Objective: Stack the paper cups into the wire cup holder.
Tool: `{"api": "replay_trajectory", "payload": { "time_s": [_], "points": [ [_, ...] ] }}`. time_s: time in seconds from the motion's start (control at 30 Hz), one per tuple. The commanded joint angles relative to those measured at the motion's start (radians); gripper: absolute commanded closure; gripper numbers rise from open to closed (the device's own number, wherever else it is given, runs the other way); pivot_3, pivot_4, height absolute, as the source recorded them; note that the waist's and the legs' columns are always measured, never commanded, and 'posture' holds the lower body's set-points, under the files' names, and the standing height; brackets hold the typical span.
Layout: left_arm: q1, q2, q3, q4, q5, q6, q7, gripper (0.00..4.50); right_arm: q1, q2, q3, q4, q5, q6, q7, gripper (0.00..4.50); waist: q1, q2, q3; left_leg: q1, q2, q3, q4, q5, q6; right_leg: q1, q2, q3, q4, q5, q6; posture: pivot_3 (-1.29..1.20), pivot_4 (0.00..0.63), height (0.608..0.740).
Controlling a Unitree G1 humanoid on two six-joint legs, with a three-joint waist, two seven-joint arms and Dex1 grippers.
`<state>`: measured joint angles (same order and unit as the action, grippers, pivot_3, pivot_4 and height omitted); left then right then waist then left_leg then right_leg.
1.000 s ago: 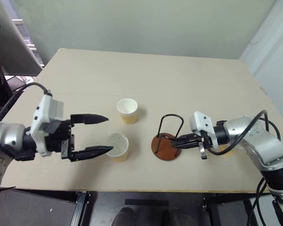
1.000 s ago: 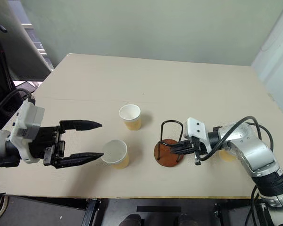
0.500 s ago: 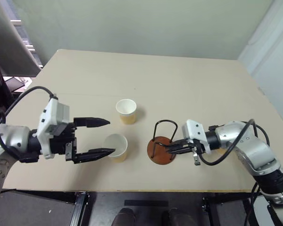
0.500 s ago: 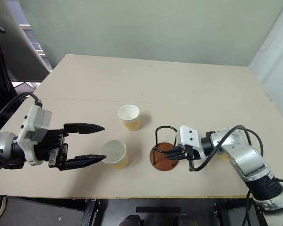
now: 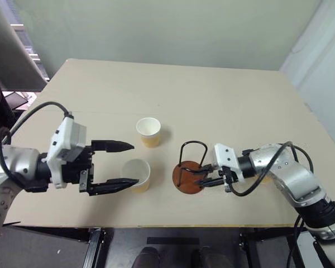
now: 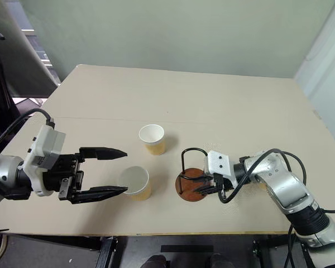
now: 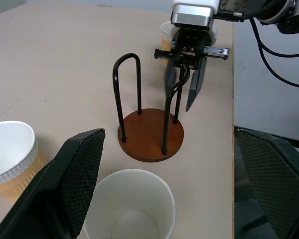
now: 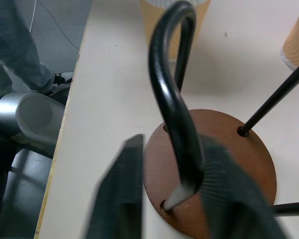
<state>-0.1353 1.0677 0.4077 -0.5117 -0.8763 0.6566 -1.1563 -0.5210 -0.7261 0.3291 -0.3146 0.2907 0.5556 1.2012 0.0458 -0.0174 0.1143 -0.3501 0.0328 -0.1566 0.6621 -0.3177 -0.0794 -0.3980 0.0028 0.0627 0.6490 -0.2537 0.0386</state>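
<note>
The left gripper (image 5: 118, 165), jaws spread wide, faces the nearest tan-yellow paper cup (image 5: 137, 174), upright (white mouth up) near the bench's front edge. Just beyond stands the reddish-brown disc wire cup holder (image 5: 188, 167), a black loop between the right gripper's (image 7: 185, 85) parted jaws.

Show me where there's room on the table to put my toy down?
The whole far half of the table, beyond the far cup, is bare. The near strip is crowded: the left claw hovers above the near cup, and the right claw sits at the wire cup holder.
</note>
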Motion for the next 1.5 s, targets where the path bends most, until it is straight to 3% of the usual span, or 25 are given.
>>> {"api": "replay_trajectory", "payload": {
  "time_s": [0.03,0.1,0.3,0.4,0.5,0.77,1.07,1.17,1.43,1.5],
  "points": [
    [-0.047,0.003,-0.032,0.004,0.004,-0.016,-0.004,0.0,-0.009,-0.055,-0.091,-0.067,0.021,0.002,-0.009,1.63,0.003,0.001,0.0,0.0,0.0,0.0,0.0,0.0,0.0,0.0,0.0,0.0,0.0,0.0,0.0,0.0,0.15,0.74],
    [-0.062,0.001,-0.046,0.014,0.01,-0.021,-0.01,0.0,-0.001,-0.088,-0.126,-0.09,0.029,0.001,-0.01,0.92,0.005,0.0,0.0,-0.001,-0.001,0.0,0.0,0.0,0.0,0.0,-0.001,0.0,-0.001,0.0,0.0,0.0,0.15,0.74],
    [-0.135,0.0,-0.112,0.071,0.036,-0.05,-0.056,0.0,0.024,-0.274,-0.422,-0.154,0.192,0.088,0.039,0.92,0.011,0.001,0.0,-0.002,-0.001,0.0,-0.001,0.0,0.0,-0.001,-0.001,0.0,-0.003,0.0,0.0,0.0,0.15,0.74],
    [-0.178,-0.021,-0.159,0.073,0.037,-0.053,-0.068,0.0,0.191,-0.371,-0.598,-0.118,0.191,0.11,0.07,0.92,0.019,0.0,0.0,-0.002,-0.001,0.0,-0.002,0.0,-0.001,0.0,0.0,0.0,-0.004,-0.001,-0.001,0.0,0.15,0.74],
    [-0.198,-0.034,-0.187,0.079,0.045,-0.054,-0.077,0.0,0.326,-0.426,-0.652,-0.097,0.123,0.087,0.041,0.92,0.023,0.0,0.001,-0.002,-0.001,0.001,-0.002,0.0,-0.001,0.0,-0.002,0.001,-0.004,-0.001,-0.002,0.0,0.15,0.74],
    [-0.233,-0.047,-0.216,0.1,0.064,-0.055,-0.09,0.0,0.428,-0.463,-0.574,-0.027,-0.007,0.006,-0.034,0.92,0.006,0.001,0.001,0.001,0.001,0.005,-0.002,-0.001,0.001,0.0,0.001,0.004,-0.001,0.0,0.0,0.0,0.15,0.74],
    [-0.186,-0.041,-0.177,0.063,0.049,-0.04,-0.058,0.0,0.361,-0.459,-0.43,0.128,-0.116,-0.101,-0.04,0.92,0.006,0.002,0.002,0.0,0.001,0.005,-0.001,-0.003,0.003,0.0,0.0,0.004,-0.003,0.0,0.001,0.0,0.15,0.74],
    [-0.172,-0.037,-0.163,0.052,0.044,-0.035,-0.044,0.0,0.333,-0.447,-0.385,0.155,-0.131,-0.12,-0.039,1.5,0.006,0.002,0.002,0.0,0.001,0.005,-0.001,-0.003,0.003,-0.001,0.001,0.004,-0.002,0.0,0.001,0.0,0.15,0.74],
    [-0.127,-0.027,-0.118,0.026,0.033,-0.021,-0.024,0.0,0.274,-0.454,-0.351,0.193,-0.127,-0.148,0.007,4.33,0.007,0.002,0.002,0.0,0.001,0.006,-0.001,-0.003,0.003,-0.001,0.001,0.005,-0.002,0.0,0.001,0.0,0.15,0.74],
    [-0.119,-0.026,-0.11,0.023,0.035,-0.019,-0.022,0.0,0.267,-0.464,-0.372,0.175,-0.092,-0.143,0.049,4.45,0.008,0.002,0.002,0.0,0.001,0.006,-0.001,-0.003,0.003,-0.001,0.001,0.005,-0.002,0.0,0.001,0.0,0.15,0.74]
  ]
}}
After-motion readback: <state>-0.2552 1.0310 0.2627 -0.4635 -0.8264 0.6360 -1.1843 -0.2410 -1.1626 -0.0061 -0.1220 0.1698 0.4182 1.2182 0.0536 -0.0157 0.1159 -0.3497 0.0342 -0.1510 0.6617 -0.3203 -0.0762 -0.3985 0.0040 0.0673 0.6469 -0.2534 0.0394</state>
